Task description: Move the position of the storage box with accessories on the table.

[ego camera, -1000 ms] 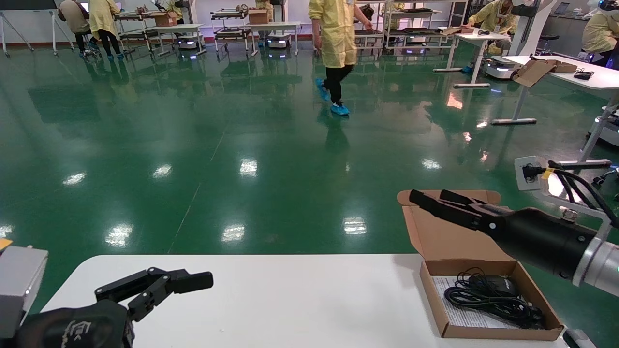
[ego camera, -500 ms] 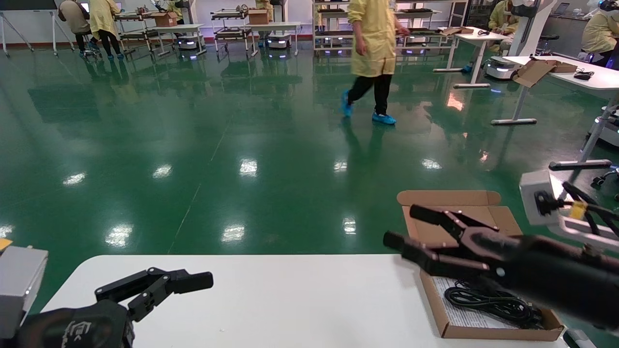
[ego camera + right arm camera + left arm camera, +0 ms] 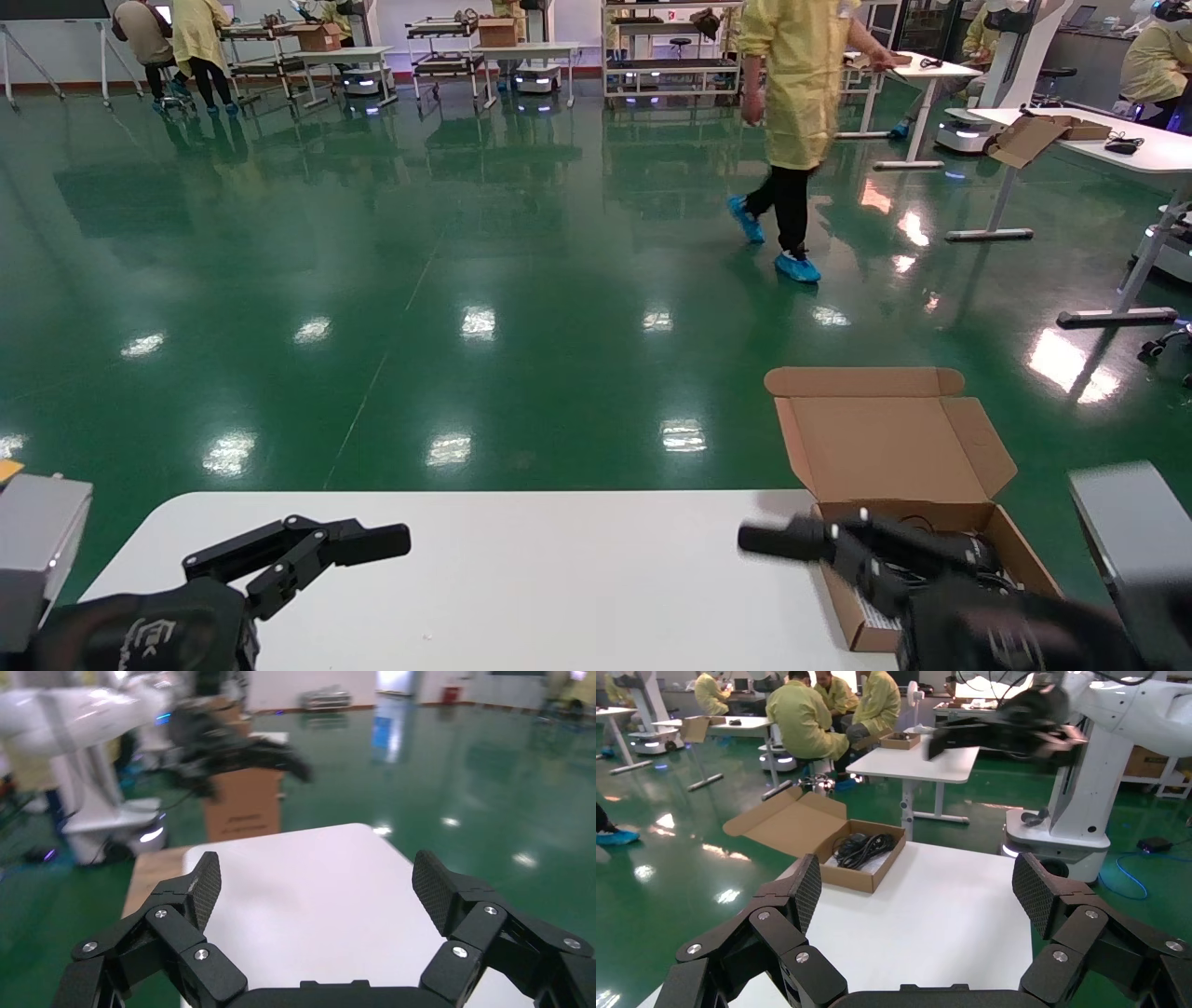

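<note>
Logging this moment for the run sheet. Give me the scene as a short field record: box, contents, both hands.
box: open, lid back, on the table's far right corner
contents: black cable on white paper
right hand: open, empty, raised high in front of the box
left hand: open, empty, over the table's left end
contact: none seen

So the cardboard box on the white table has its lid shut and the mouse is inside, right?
Not quite. The cardboard box has its lid open, standing up behind the tray; the head view and the left wrist view both show this. It does sit on the white table, but a black power adapter with its cable lies inside, not a mouse.
</note>
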